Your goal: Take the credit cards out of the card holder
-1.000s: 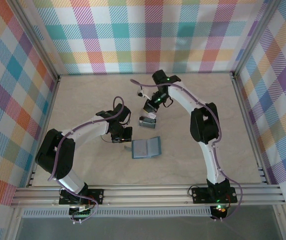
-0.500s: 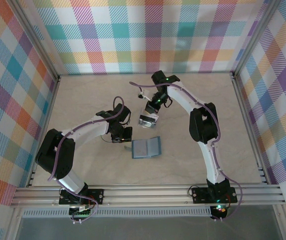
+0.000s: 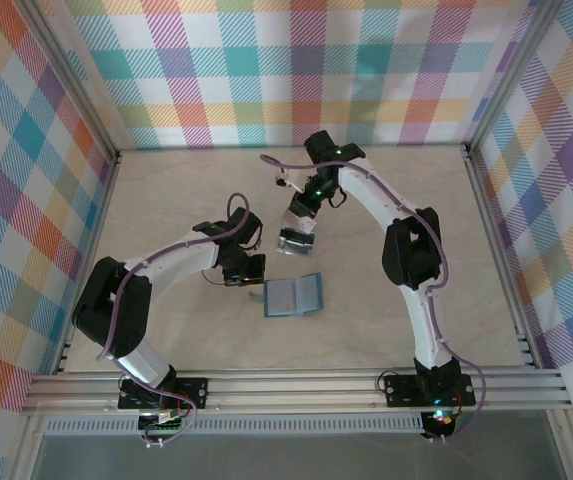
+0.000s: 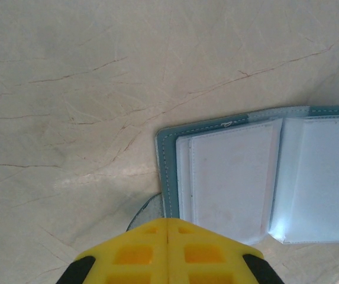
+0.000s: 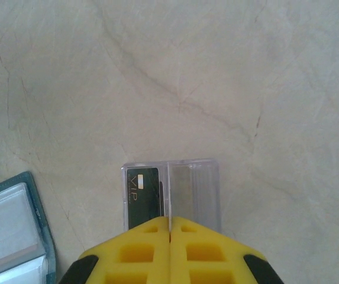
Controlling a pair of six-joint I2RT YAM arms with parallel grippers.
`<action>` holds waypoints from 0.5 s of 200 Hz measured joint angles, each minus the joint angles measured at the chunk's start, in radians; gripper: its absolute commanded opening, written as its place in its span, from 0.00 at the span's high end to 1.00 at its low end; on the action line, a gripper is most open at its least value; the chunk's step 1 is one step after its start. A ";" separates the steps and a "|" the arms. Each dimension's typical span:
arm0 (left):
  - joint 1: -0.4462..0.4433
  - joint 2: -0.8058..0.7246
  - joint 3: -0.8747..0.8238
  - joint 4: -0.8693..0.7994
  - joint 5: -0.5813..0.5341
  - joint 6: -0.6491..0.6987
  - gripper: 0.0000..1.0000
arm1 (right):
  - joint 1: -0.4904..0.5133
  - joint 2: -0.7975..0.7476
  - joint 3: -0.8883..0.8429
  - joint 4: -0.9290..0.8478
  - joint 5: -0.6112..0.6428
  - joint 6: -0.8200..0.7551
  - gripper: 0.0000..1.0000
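On my left, the left gripper has its yellow fingers pressed flat together, and I can see nothing between them. It hangs just off the left edge of the card holder. The holder lies open and flat on the table with its pale inner pockets facing up. I cannot tell whether the tips touch the tabletop. On the overhead camera the holder sits mid-table, between the two arms. Just behind it, the right gripper is closed too, its fingers well above a clear plastic sleeve. A dark credit card marked VIP sits in the sleeve's left half. Sleeve and card are near the holder but clear of it.
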 measured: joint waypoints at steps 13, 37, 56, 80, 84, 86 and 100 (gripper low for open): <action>0.000 0.000 0.000 0.000 0.001 0.000 0.93 | 0.000 -0.009 0.006 0.002 0.010 0.000 1.00; 0.000 0.000 0.000 0.000 0.001 0.000 0.93 | 0.000 -0.018 0.016 0.011 0.024 -0.001 1.00; 0.000 0.000 0.000 0.000 0.002 0.000 0.93 | 0.000 -0.019 0.018 0.014 0.033 -0.003 1.00; 0.000 0.002 0.001 0.000 0.002 0.000 0.93 | 0.000 -0.008 0.051 -0.017 0.037 -0.018 1.00; 0.000 0.003 0.001 0.000 0.002 0.000 0.93 | 0.000 -0.005 0.060 -0.023 0.037 -0.022 1.00; 0.000 0.003 0.001 0.000 0.002 0.000 0.93 | 0.000 -0.001 0.066 -0.027 0.037 -0.024 1.00; 0.000 0.006 0.001 0.000 0.002 0.000 0.93 | 0.005 0.019 0.100 -0.053 0.037 -0.034 1.00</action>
